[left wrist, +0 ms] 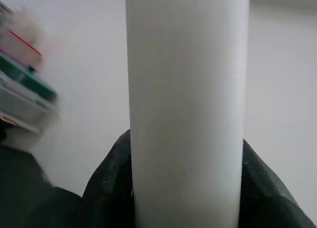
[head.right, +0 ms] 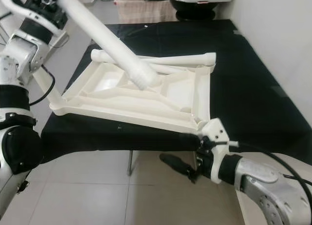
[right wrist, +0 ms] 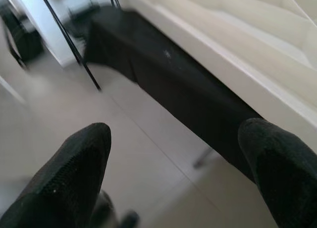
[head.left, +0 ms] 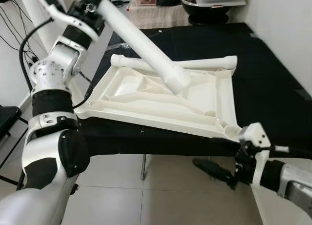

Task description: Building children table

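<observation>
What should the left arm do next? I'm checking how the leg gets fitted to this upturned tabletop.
Probably steer the white leg, clamped in the left gripper, toward a corner socket of the upturned tabletop. Its ribbed end now hangs over the ribbed middle, not a corner. The right gripper hangs open in front of the table edge.

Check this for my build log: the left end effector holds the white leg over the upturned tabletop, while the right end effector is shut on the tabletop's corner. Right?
Not quite. The right end effector is open and empty, in front of the table edge, as the right wrist view shows. The left end effector does hold the white leg over the upturned tabletop.
</observation>
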`<state>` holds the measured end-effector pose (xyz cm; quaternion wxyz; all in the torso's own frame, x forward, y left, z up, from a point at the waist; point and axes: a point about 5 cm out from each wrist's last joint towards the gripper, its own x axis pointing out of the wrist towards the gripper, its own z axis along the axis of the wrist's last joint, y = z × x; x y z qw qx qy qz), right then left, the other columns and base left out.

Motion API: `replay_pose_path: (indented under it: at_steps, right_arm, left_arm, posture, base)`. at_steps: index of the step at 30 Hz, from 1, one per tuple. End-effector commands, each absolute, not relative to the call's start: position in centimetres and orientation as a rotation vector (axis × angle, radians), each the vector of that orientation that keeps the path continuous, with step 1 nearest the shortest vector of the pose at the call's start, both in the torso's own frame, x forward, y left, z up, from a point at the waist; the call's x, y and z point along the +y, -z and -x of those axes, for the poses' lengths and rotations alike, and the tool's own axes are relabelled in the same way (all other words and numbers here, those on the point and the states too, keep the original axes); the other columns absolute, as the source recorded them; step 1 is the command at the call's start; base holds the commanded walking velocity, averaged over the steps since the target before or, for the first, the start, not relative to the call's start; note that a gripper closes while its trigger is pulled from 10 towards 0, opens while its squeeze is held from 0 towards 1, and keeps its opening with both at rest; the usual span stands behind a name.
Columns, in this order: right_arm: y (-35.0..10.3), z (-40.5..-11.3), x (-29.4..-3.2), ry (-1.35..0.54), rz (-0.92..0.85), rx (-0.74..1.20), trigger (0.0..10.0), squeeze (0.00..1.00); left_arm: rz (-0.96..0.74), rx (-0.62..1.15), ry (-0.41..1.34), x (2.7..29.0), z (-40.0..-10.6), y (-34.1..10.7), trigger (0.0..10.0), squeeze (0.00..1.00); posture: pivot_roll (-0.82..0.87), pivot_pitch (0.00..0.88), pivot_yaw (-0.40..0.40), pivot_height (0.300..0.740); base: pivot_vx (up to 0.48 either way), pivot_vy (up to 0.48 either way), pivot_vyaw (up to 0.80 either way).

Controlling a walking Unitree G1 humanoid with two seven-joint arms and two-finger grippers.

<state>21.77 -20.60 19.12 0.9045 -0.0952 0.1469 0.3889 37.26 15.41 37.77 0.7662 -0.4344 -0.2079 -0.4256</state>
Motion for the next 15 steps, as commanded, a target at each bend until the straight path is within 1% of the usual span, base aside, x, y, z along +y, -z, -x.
replay_pose_path:
  at_steps: [1, 3, 4, 5, 6, 7, 8, 10, 11, 12, 13, 14, 15]
  right_arm:
    - [-19.2, -21.9, -20.2, -0.809, 0.226, 0.285, 10.0, 1.00]
    - [-19.2, -22.7, -20.3, -0.736, 0.279, 0.285, 10.0, 1.00]
    - [-19.2, -22.7, -20.3, -0.736, 0.279, 0.285, 10.0, 1.00]
    - [-18.9, -23.3, -20.6, -0.677, 0.311, 0.297, 10.0, 0.79]
    - [-18.6, -24.1, -21.1, -0.584, 0.341, 0.305, 10.0, 0.12]
    - [-18.6, -24.1, -21.1, -0.584, 0.341, 0.305, 10.0, 0.12]
    - [-18.3, -24.9, -21.6, -0.478, 0.340, 0.306, 10.0, 0.00]
    - [-17.9, -25.7, -22.3, -0.330, 0.332, 0.293, 10.0, 0.00]
    - [-17.9, -25.7, -22.3, -0.330, 0.332, 0.293, 10.0, 0.00]
    - [-17.7, -26.0, -22.4, -0.257, 0.299, 0.269, 10.0, 0.00]
    - [-17.7, -26.0, -22.4, -0.257, 0.299, 0.269, 10.0, 0.00]
    - [-17.6, -26.1, -22.3, -0.202, 0.261, 0.245, 10.0, 0.00]
    - [-17.6, -26.1, -22.3, -0.202, 0.261, 0.245, 10.0, 0.00]
  left_arm:
    - [0.875, -0.417, 0.958, 14.5, -37.0, -37.1, 0.0, 0.00]
    - [0.751, -0.367, 1.000, 12.9, -36.4, -36.0, 0.0, 0.00]
    - [0.751, -0.367, 1.000, 12.9, -36.4, -36.0, 0.0, 0.00]
    - [0.675, -0.332, 1.033, 12.0, -35.9, -35.2, 0.0, 0.00]
    - [0.591, -0.293, 1.068, 11.1, -35.2, -34.2, 0.0, 0.00]
    - [0.591, -0.293, 1.068, 11.1, -35.2, -34.2, 0.0, 0.00]
    - [0.497, -0.242, 1.110, 10.3, -34.3, -32.8, 0.0, 0.00]
    - [0.356, -0.155, 1.168, 9.5, -32.6, -30.2, 0.0, 0.00]
    - [0.356, -0.155, 1.168, 9.5, -32.6, -30.2, 0.0, 0.00]
    - [0.289, -0.108, 1.187, 9.4, -31.6, -28.8, 0.0, 0.00]
    - [0.289, -0.108, 1.187, 9.4, -31.6, -28.8, 0.0, 0.00]
    - [0.231, -0.071, 1.195, 9.5, -30.8, -27.7, 0.0, 0.00]
    - [0.231, -0.071, 1.195, 9.5, -30.8, -27.7, 0.0, 0.00]
  posture:
    - [-0.15, 0.068, 0.065, 0.740]
    - [-0.14, 0.063, 0.064, 0.740]
    - [-0.14, 0.063, 0.064, 0.740]
    - [-0.14, 0.063, 0.064, 0.740]
    - [-0.14, 0.066, 0.066, 0.740]
    - [-0.14, 0.066, 0.066, 0.740]
    - [-0.14, 0.068, 0.068, 0.740]
    - [-0.14, 0.071, 0.069, 0.740]
    - [-0.14, 0.071, 0.069, 0.740]
    - [-0.14, 0.073, 0.070, 0.740]
    - [-0.14, 0.073, 0.070, 0.740]
    - [-0.14, 0.075, 0.071, 0.740]
    - [-0.14, 0.075, 0.071, 0.740]
  base:
    - [0.000, 0.000, 0.00]
    - [0.000, 0.000, 0.00]
    - [0.000, 0.000, 0.00]
    - [0.000, 0.000, 0.00]
    - [0.000, 0.000, 0.00]
    - [0.000, 0.000, 0.00]
    - [0.000, 0.000, 0.00]
    - [0.000, 0.000, 0.00]
    - [0.000, 0.000, 0.00]
    - [0.000, 0.000, 0.00]
    - [0.000, 0.000, 0.00]
    - [0.000, 0.000, 0.00]
    - [0.000, 0.000, 0.00]
